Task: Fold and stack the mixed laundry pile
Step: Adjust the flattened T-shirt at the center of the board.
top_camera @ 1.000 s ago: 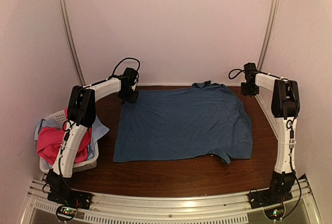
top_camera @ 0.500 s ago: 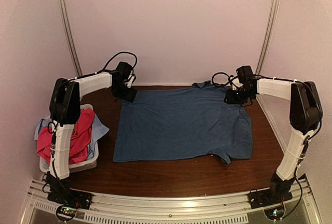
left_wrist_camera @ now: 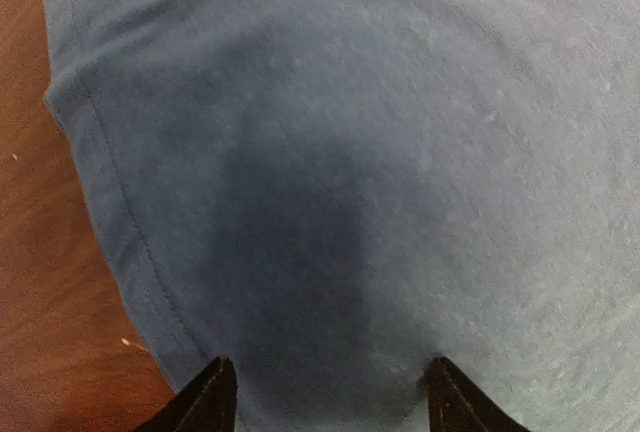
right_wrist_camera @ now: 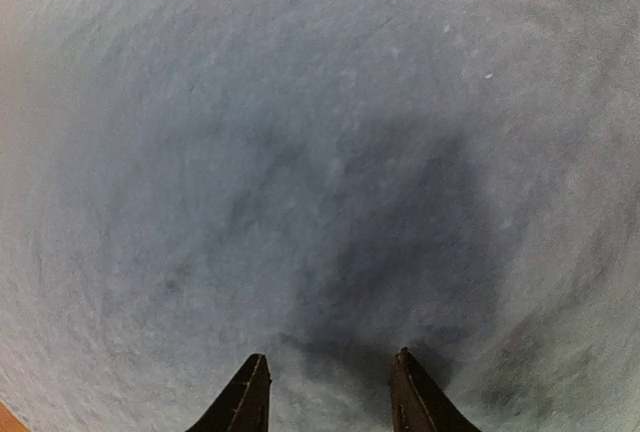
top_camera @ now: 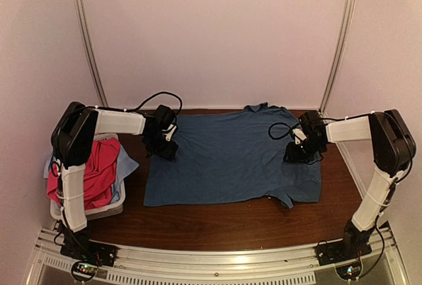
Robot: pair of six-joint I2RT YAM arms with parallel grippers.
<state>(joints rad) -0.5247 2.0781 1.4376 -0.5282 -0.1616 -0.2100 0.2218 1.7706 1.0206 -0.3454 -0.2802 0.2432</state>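
Note:
The dark blue T-shirt (top_camera: 231,159) lies spread flat on the brown table (top_camera: 224,224). My left gripper (top_camera: 165,149) hovers low over the shirt's left edge. Its jaws are open with nothing between them (left_wrist_camera: 330,397), and the stitched hem (left_wrist_camera: 120,212) runs just to the left of them. My right gripper (top_camera: 298,153) is low over the shirt's right side, open and empty (right_wrist_camera: 328,377), with only blue cloth (right_wrist_camera: 320,152) under it. The magenta-pink shirt (top_camera: 99,173) and the pale light-blue cloth (top_camera: 126,163) sit heaped in the basket at the left.
A white slotted basket (top_camera: 99,210) stands at the table's left edge, partly behind my left arm. Bare wood shows in front of the T-shirt and down its left side (left_wrist_camera: 40,302). Pale walls close in the back and both sides.
Both grippers have come from the T-shirt's far corners toward the near side, along its left and right edges, and dropped lower. Both sets of jaws have opened wider.

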